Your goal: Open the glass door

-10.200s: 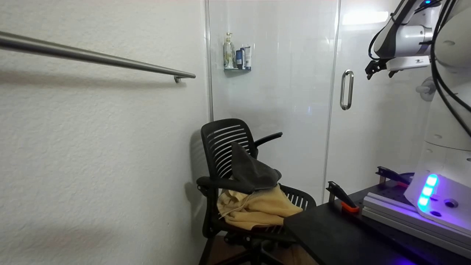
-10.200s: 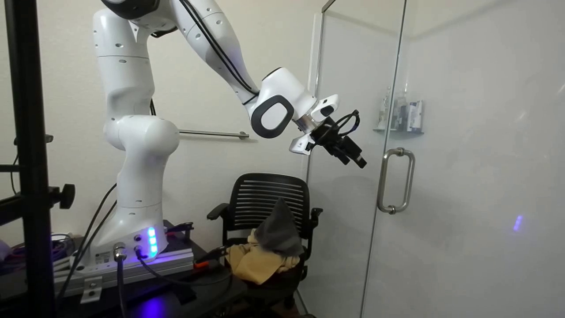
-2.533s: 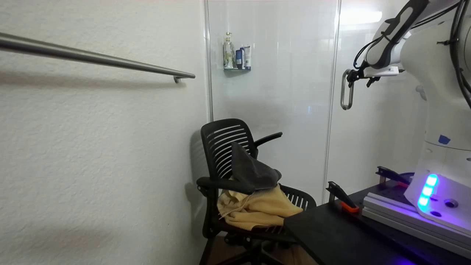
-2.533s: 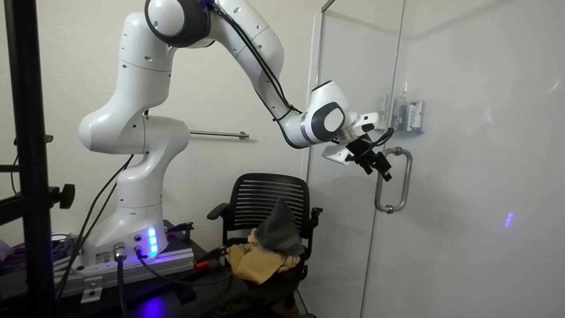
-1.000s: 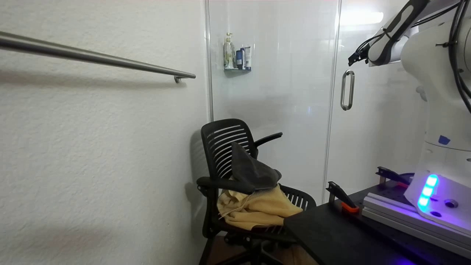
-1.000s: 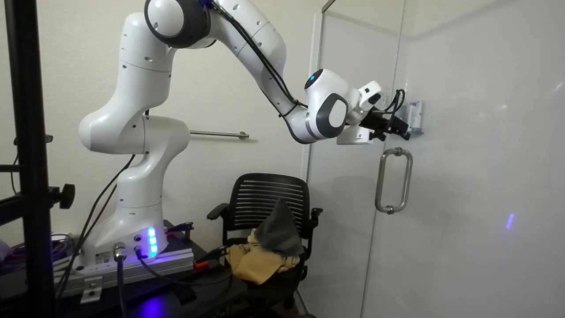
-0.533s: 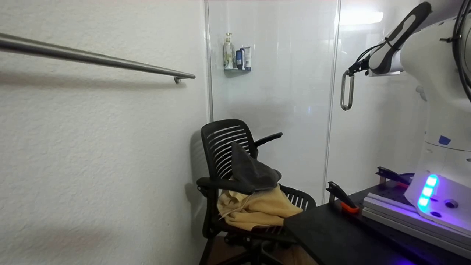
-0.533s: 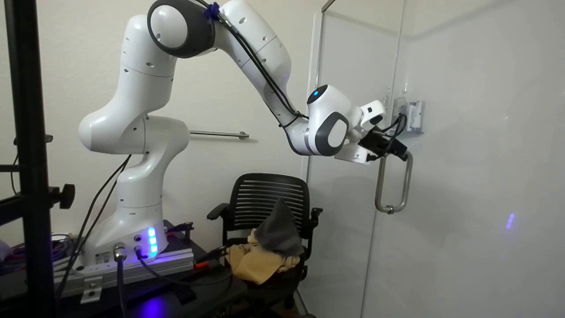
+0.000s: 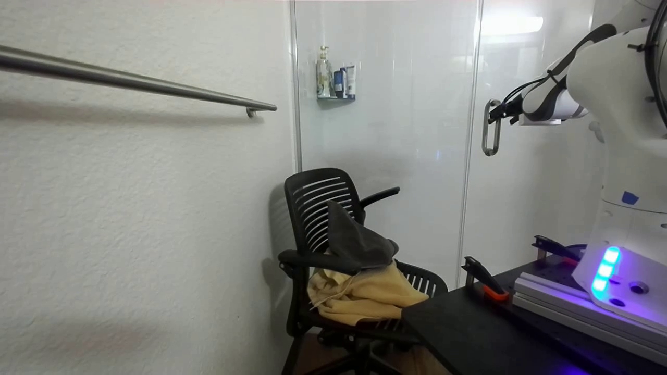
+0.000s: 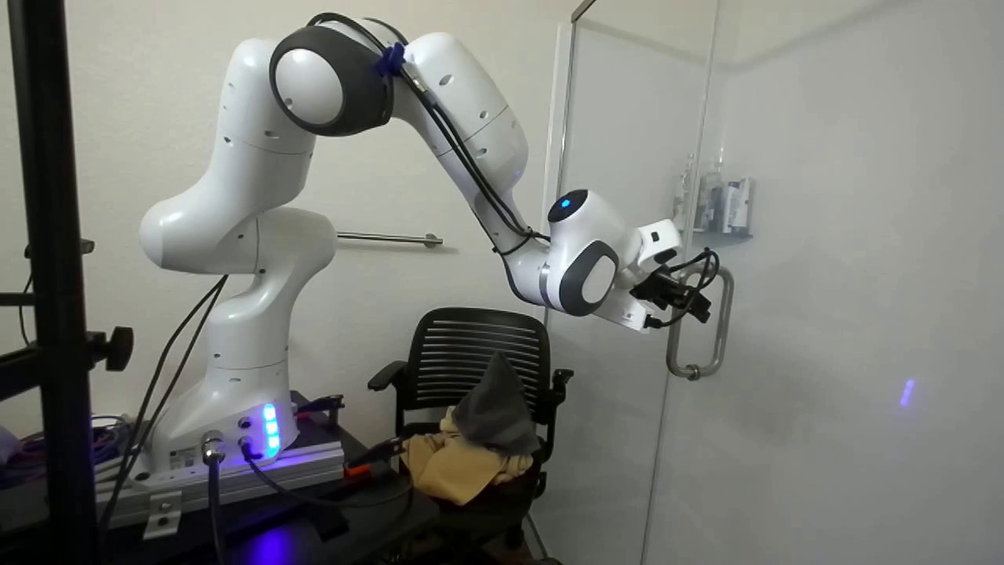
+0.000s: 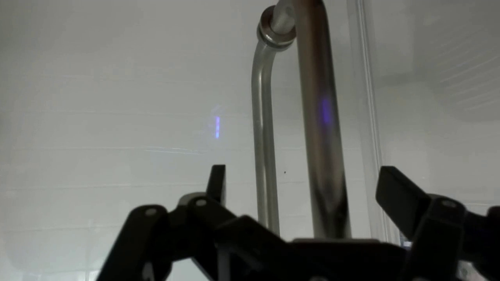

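Note:
The glass door [image 9: 526,208] is a tall whitish panel; it also shows in an exterior view [image 10: 831,259] and the wrist view [image 11: 117,156]. It looks closed or nearly so. Its metal loop handle [image 10: 725,322] stands near the door's edge, also in an exterior view [image 9: 485,136]. My gripper [image 10: 700,312] is at the handle's upper half, pointing at the door and tilted down. In the wrist view my gripper [image 11: 302,185] is open, with the near handle bar [image 11: 320,97] between its fingers and apart from both. The bar's lower part is hidden behind the gripper body.
A black chair [image 10: 478,353] with yellow cloth [image 10: 455,471] and grey cloth [image 10: 498,408] stands before the fixed glass panel [image 9: 406,130]. A shelf of bottles [image 9: 336,83] is on the wall behind the glass. A black table [image 9: 469,323] carries the arm. A metal rail [image 9: 130,80] is on the wall.
Within the last second my gripper has moved down from above the handle to its upper half and tilted further down. The door stays still. Ten seconds ago the gripper was farther from the handle.

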`<state>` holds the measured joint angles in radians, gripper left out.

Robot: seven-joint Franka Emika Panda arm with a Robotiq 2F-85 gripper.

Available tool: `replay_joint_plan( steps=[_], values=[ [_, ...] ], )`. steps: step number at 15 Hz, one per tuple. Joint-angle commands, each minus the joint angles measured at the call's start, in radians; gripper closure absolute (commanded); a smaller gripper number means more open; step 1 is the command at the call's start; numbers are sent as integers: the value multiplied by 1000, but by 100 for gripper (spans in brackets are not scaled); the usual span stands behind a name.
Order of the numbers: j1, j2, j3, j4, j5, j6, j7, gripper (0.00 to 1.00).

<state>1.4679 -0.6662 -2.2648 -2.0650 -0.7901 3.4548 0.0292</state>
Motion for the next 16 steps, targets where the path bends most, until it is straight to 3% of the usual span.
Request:
replay_joint_plan(
  steps=[1,9,11,13,14,15,16],
  values=[
    [-31,-48,31,27,-48,0,-28,32],
    [-60,-68,72,27,-113,0,-7,88],
    [-91,-63,110,7,-134,-26,6,100],
    [-111,-32,126,-10,-133,-63,15,94],
    [-166,-58,207,-46,-35,-104,-101,94],
    [-161,-26,190,-38,-108,-140,7,94],
    [-183,-9,216,-48,-84,-196,-4,94]
  ],
)
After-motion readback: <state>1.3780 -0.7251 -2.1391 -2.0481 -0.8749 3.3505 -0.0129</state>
